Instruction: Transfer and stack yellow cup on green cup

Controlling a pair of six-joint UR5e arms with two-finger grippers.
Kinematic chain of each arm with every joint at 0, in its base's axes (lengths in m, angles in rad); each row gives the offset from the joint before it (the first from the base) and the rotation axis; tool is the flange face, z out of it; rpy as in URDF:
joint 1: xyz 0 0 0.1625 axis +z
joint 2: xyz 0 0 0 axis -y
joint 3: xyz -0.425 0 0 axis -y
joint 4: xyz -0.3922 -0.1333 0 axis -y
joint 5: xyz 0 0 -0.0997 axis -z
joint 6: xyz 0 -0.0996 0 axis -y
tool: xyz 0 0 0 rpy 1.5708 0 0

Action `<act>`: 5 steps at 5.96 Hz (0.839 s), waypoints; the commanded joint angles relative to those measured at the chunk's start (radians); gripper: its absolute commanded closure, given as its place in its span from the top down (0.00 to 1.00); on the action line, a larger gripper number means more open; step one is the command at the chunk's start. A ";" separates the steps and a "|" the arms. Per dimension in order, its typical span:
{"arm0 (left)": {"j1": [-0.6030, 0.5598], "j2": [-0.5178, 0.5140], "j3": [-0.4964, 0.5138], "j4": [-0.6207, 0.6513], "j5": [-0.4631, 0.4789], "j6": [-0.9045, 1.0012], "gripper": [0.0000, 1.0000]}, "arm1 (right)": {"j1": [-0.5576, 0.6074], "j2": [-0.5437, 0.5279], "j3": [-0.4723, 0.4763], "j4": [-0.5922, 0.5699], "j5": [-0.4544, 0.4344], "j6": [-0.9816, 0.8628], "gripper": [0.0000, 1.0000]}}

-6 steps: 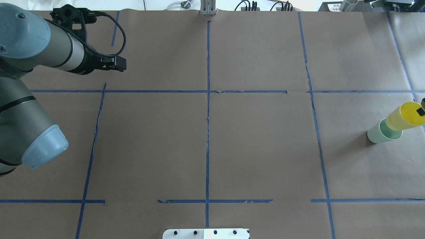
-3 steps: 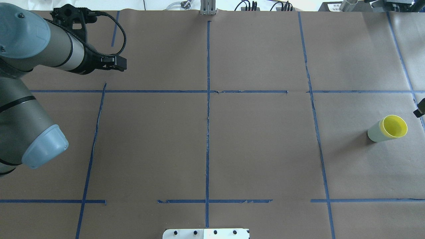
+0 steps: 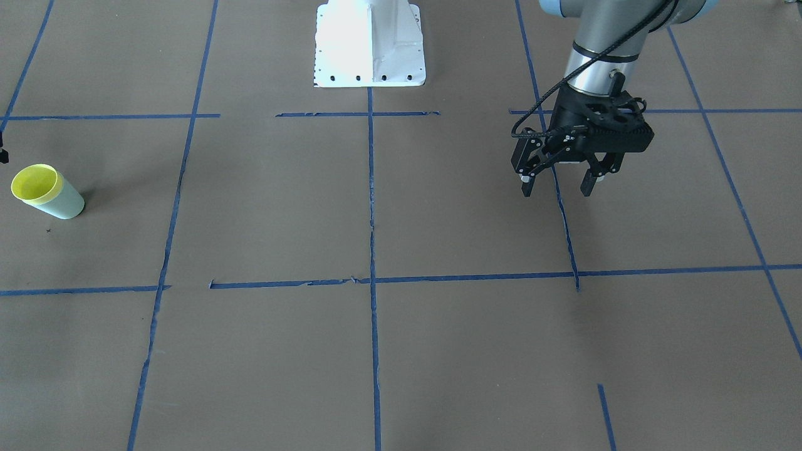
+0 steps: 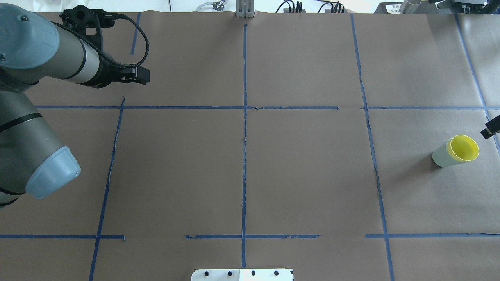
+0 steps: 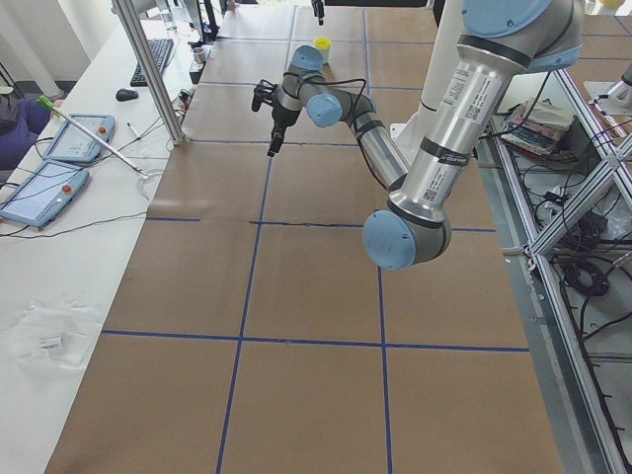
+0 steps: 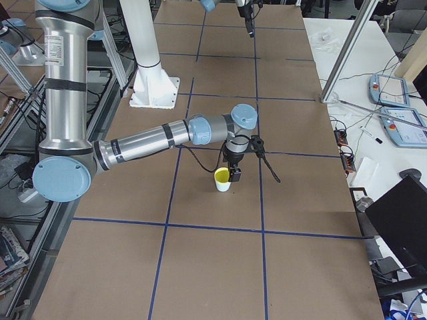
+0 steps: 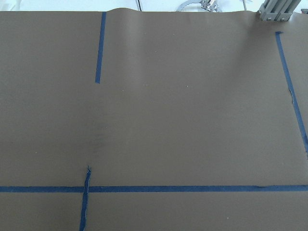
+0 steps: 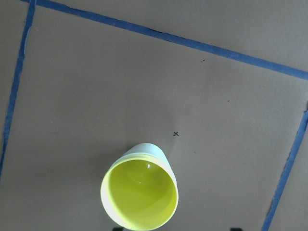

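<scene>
The yellow cup (image 4: 464,148) sits nested upright inside the green cup (image 4: 440,157) at the table's right end. The pair also shows in the front view, yellow cup (image 3: 35,181) in green cup (image 3: 64,204), and in the right wrist view, yellow cup (image 8: 139,199) in green cup (image 8: 145,148). My right gripper (image 6: 234,173) hangs just above the cups, open and empty. One fingertip (image 4: 491,130) shows at the overhead view's right edge. My left gripper (image 3: 557,186) is open and empty, hovering over the far left of the table (image 4: 143,74).
Blue tape lines (image 4: 244,136) divide the brown paper table. The white robot base plate (image 3: 369,47) sits at the near middle edge. Cables and a metal bracket (image 4: 245,9) line the far edge. A metal post (image 6: 348,53) and tablets (image 6: 390,90) stand beyond it.
A second ago my right gripper held the yellow cup tilted over the green cup. The yellow cup has dropped into the green cup, and the gripper has let go and risen. The left arm is still.
</scene>
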 commanded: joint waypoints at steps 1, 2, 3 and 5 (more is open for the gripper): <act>-0.008 0.003 0.001 0.010 -0.090 0.090 0.99 | 0.112 -0.070 -0.006 -0.001 -0.004 -0.170 1.00; -0.021 0.037 0.001 0.033 -0.114 0.192 0.99 | 0.222 -0.112 0.000 -0.004 0.005 -0.191 1.00; -0.084 0.067 0.007 0.063 -0.173 0.353 0.99 | 0.255 -0.159 -0.006 -0.006 0.002 -0.183 1.00; -0.312 0.194 0.027 0.119 -0.384 0.746 0.99 | 0.256 -0.174 -0.008 -0.004 0.003 -0.171 1.00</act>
